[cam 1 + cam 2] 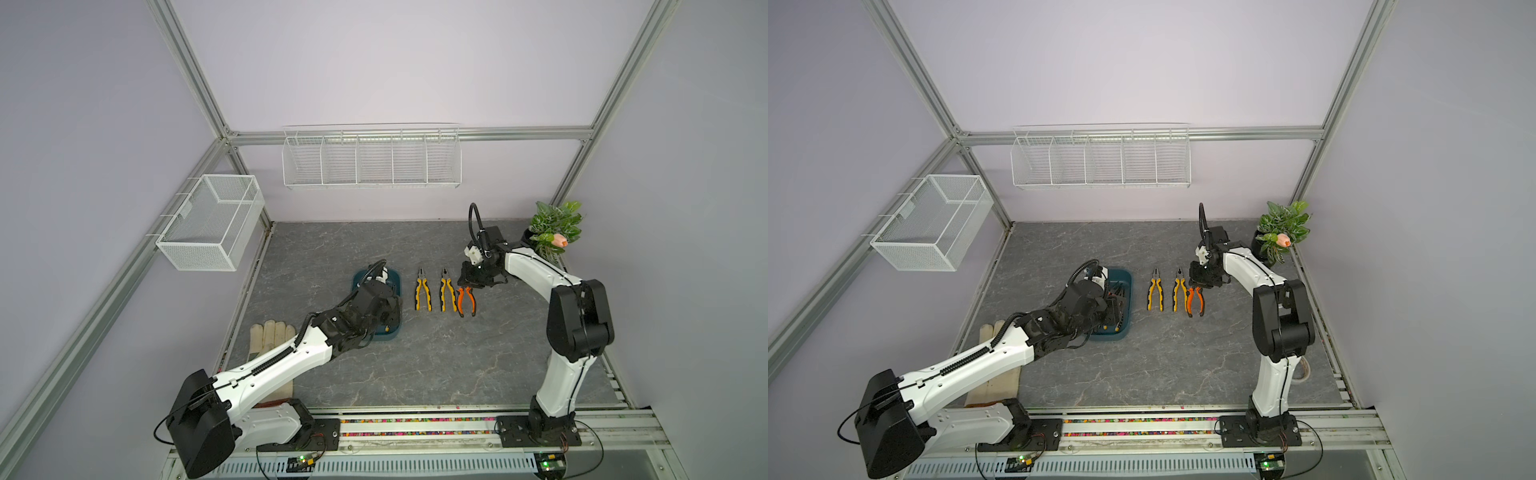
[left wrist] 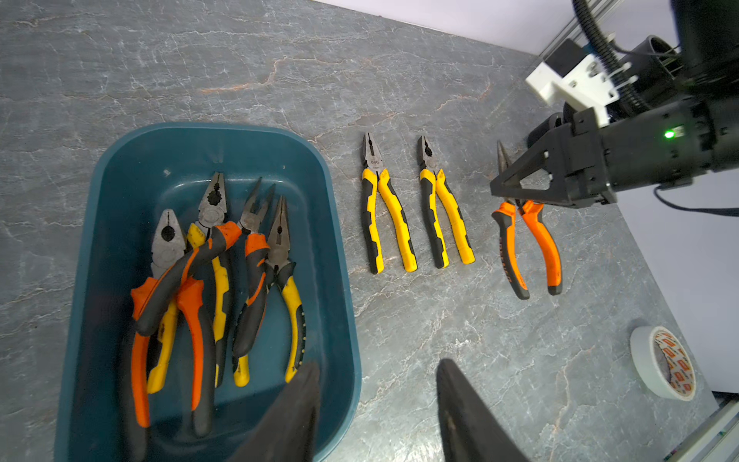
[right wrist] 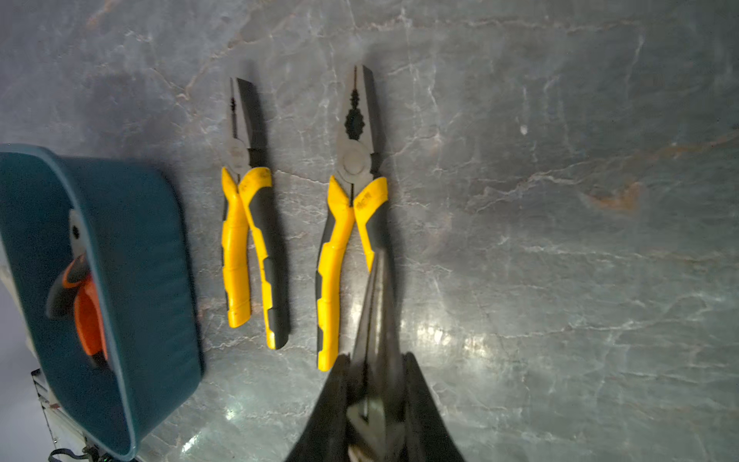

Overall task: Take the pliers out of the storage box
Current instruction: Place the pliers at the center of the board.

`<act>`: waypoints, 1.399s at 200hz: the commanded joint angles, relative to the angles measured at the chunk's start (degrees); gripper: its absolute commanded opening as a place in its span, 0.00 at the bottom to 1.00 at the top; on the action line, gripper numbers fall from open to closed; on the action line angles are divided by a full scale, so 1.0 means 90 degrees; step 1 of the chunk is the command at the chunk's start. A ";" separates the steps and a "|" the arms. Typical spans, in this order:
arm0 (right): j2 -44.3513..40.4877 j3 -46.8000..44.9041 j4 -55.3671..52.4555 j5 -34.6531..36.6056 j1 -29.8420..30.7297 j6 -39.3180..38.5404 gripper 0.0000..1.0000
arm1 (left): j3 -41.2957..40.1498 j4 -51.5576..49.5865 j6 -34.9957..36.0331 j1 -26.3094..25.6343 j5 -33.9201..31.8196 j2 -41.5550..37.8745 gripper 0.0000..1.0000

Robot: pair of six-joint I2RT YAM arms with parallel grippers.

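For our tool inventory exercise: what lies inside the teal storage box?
Four overlapping pliers: two orange-handled, two yellow-handled. A finger of the left end effector covers the storage box's near corner, so anything there is unseen.

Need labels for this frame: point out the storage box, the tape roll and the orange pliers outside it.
storage box (image 2: 128, 180), left wrist view, bare inner wall.
tape roll (image 2: 644, 360), left wrist view, white outer side.
orange pliers (image 2: 546, 248), left wrist view, orange handle.

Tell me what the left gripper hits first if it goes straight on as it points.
Likely the storage box wall: the left gripper straddles it, one finger over the pliers inside, one over bare table. Depth is unclear.
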 commanded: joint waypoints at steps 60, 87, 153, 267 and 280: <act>0.0908 0.0903 -0.0037 0.0581 -0.0448 -0.0440 0.09 | -0.0327 0.0114 0.0059 0.0062 0.0056 -0.0280 0.48; 0.1148 0.0984 -0.0020 0.0617 -0.0545 -0.0441 0.08 | -0.0326 0.0097 0.0084 0.0078 0.0055 -0.0301 0.48; 0.1318 0.0955 0.0010 0.0504 -0.0543 -0.0453 0.10 | -0.0280 0.0093 0.0138 0.0141 0.0101 -0.0278 0.48; 0.1908 0.1707 -0.0368 0.0425 -0.0396 -0.0439 0.16 | -0.0155 -0.0067 0.0216 0.0197 0.0086 -0.0307 0.48; 0.1945 0.1735 -0.0403 0.0424 -0.0365 -0.0428 0.17 | -0.0161 -0.0089 0.0219 0.0208 0.0085 -0.0331 0.48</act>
